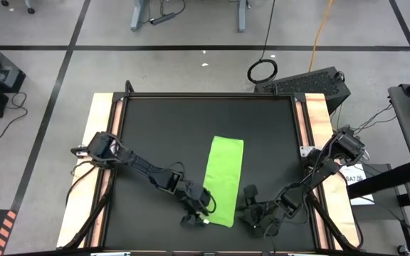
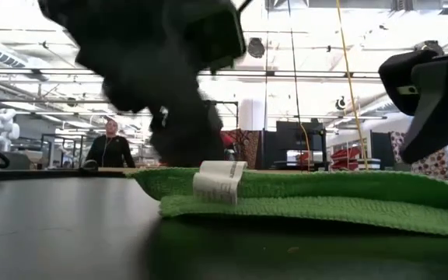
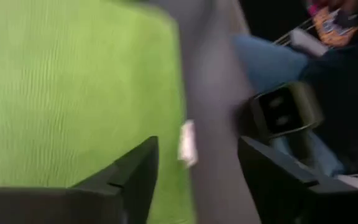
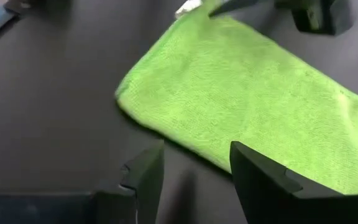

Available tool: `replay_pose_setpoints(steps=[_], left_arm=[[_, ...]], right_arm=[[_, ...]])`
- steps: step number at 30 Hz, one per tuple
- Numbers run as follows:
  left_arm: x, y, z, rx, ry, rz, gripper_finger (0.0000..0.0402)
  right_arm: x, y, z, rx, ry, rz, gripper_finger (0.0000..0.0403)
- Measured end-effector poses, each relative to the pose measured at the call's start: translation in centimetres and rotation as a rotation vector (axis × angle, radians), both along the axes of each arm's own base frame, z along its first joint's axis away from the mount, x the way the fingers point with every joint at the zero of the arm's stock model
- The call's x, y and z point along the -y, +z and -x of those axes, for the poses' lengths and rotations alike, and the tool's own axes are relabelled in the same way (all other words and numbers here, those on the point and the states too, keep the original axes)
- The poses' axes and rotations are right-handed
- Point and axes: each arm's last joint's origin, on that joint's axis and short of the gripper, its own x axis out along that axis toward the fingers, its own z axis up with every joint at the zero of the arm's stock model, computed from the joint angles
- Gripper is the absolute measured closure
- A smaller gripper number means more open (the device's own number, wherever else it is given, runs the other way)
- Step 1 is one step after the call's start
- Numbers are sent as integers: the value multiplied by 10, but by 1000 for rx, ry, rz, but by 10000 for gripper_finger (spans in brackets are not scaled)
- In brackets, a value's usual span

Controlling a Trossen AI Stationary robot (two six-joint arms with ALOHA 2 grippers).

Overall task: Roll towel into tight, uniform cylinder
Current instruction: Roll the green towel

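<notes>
Both grippers sit at the near edge of the table, flanking the near short end of the towel. Left gripper is just beside the towel's near left corner, right where the small white tag sticks out; its wrist view shows the two fingers spread with the tag and the towel's edge in the gap between them, nothing clamped. Right gripper is low over bare tabletop just off the near right corner; its fingers are likewise parted and empty, the towel's corner lying just beyond the tips in its wrist view. Judgement: this symmetric placement suits pinching both near corners at once so the roll starts straight and even across the width; no turn has been started yet. The towel itself lies flat as a long narrow strip, apparently folded double (two layers show at the edge in the low view), running from near centre toward the far middle of the table, slightly slanted. Tag print is too small to read. Beyond the table, a person stands in the room behind; a paper label at the right table rail is not legible.
</notes>
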Motion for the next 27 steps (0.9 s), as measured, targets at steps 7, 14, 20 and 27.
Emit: replay_pose_setpoints(steps=[7, 14, 20, 27], left_arm=[[-1, 31, 11, 51, -30, -74, 147], [-12, 53, 31, 61, 72, -393, 147], [-20, 78, 44, 183, 128, -508, 146], [-31, 86, 61, 271, 168, -565, 146]], right_arm=[[12, 26, -5, 64, -10, 4, 229], [43, 75, 3, 117, -22, 46, 229], [71, 110, 21, 149, -35, 58, 229], [93, 138, 47, 182, -28, 57, 229]])
